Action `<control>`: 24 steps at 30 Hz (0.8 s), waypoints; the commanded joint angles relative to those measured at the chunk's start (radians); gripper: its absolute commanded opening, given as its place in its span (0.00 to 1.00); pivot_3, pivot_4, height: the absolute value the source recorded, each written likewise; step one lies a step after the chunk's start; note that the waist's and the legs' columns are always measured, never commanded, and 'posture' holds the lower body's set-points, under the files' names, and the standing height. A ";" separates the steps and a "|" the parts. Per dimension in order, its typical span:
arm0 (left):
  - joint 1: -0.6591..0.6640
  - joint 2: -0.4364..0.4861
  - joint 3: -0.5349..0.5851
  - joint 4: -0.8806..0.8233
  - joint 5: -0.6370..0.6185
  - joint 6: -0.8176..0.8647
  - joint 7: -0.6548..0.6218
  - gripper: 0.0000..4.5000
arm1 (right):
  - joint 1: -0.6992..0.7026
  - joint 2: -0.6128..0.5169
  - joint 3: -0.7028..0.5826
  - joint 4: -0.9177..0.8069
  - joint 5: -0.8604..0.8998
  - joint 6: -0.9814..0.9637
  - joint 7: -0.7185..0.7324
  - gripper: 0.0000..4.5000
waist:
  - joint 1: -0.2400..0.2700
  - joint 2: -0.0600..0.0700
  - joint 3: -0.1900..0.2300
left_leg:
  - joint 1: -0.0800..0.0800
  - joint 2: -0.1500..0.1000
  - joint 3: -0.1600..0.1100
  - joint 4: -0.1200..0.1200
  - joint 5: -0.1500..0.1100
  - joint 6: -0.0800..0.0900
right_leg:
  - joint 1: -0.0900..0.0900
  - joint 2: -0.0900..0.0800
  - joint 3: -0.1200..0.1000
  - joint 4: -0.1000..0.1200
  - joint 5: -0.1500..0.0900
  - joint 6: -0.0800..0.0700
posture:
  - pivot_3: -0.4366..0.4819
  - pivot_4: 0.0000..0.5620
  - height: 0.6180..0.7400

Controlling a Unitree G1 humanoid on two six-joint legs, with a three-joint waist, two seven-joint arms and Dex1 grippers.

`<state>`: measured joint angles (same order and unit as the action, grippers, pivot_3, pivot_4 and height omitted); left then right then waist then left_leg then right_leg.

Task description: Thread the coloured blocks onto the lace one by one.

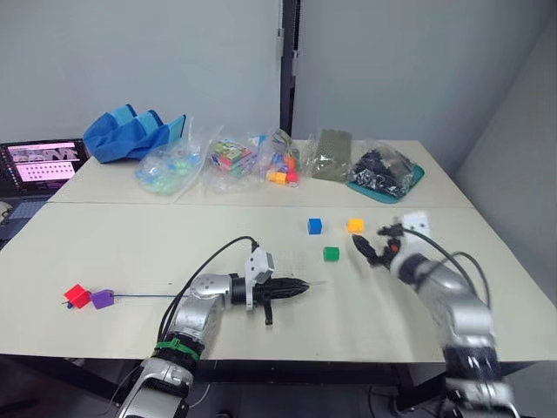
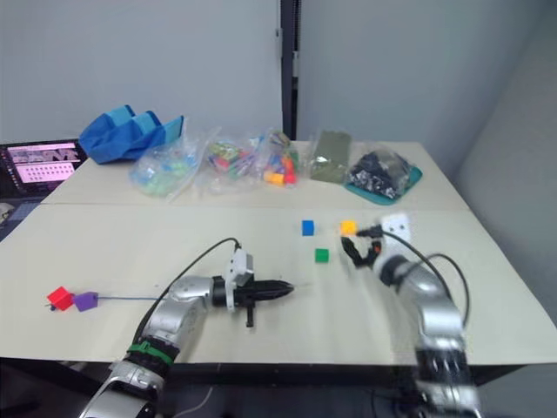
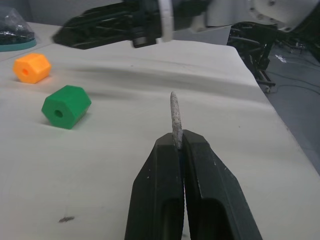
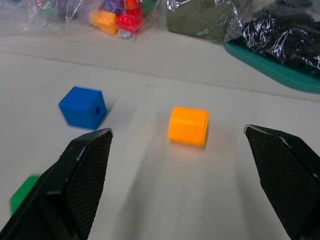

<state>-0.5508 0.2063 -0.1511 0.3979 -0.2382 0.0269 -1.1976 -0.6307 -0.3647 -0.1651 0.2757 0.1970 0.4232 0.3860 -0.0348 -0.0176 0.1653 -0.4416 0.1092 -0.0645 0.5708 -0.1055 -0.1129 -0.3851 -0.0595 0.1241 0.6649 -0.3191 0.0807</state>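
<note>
We see bare table [image 1: 130, 252] between the left gripper [image 1: 296, 286] and the green block [image 1: 331, 253], nothing in the way. Right gripper [image 4: 177, 150] has its fingers spread wide, orange block [image 4: 188, 125] in the gap ahead, free on all sides. Blue block [image 4: 83, 107] sits near, apart from orange. Clear bags [image 1: 228, 158] and the teal tray [image 1: 409, 185] crowd the far edge. Red block [image 1: 77, 296] and purple block [image 1: 103, 299] lie far left, close together.

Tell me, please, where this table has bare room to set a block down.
Bare tabletop runs between the purple block and the left end effector, either side of the lace. The near right corner, beyond the right end effector, is free too. The back edge is crowded with toy bags and a teal tray; blue, orange and green blocks cluster mid-right.
</note>
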 commanded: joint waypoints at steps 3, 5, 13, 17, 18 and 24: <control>0.016 0.011 0.002 -0.065 -0.009 0.009 0.040 0.00 | -0.174 0.021 0.005 0.350 -0.047 -0.171 -0.040 0.99 | -0.005 0.000 0.000 | 0.000 0.000 0.000 0.000 0.000 0.000 | 0.000 0.000 0.000 0.000 0.000 0.000 | 0.48 0.27 1.00; 0.026 0.018 0.001 -0.079 -0.011 0.014 0.049 0.00 | -0.231 0.028 0.010 0.471 -0.059 -0.235 -0.038 0.99 | -0.006 0.000 0.000 | 0.000 0.000 0.000 0.000 0.000 0.000 | 0.000 0.000 0.000 0.000 0.000 0.000 | 0.48 0.27 1.00; 0.063 0.045 -0.004 -0.121 -0.012 0.030 0.069 0.00 | -0.380 0.057 0.009 0.827 -0.096 -0.420 -0.053 0.81 | -0.010 0.000 0.000 | 0.000 0.000 0.000 0.000 0.000 0.000 | 0.000 0.000 0.000 0.000 0.000 0.000 | 0.48 0.27 1.00; 0.066 0.048 -0.010 -0.126 -0.010 0.035 0.077 0.00 | -0.410 0.057 -0.005 0.907 -0.101 -0.478 -0.076 0.50 | -0.010 0.001 0.000 | 0.000 0.000 0.000 0.000 0.000 0.000 | 0.000 0.000 0.000 0.000 0.000 0.000 | 0.48 0.27 1.00; 0.066 0.048 -0.011 -0.126 -0.011 0.036 0.078 0.00 | -0.413 0.057 -0.009 0.916 -0.098 -0.488 -0.078 0.43 | -0.011 0.001 0.000 | 0.000 0.000 0.000 0.000 0.000 0.000 | 0.000 0.000 0.000 0.000 0.000 0.000 | 0.48 0.27 1.00; 0.069 0.044 -0.023 -0.122 -0.009 0.034 0.081 0.00 | -0.378 0.047 -0.029 0.874 -0.077 -0.514 -0.051 0.26 | -0.011 0.001 0.000 | 0.000 0.000 0.000 -0.001 0.000 0.000 | 0.000 0.000 0.000 0.000 0.000 0.000 | 0.48 0.27 1.00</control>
<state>-0.4826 0.2517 -0.1738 0.3106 -0.2377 0.0677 -1.1174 -1.0108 -0.3026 -0.1753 1.2000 0.1016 -0.0619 0.3250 -0.0458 -0.0169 0.1657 -0.4414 0.1093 -0.0645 0.5703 -0.1054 -0.1130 -0.3854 -0.0595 0.1243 0.6651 -0.3191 0.0806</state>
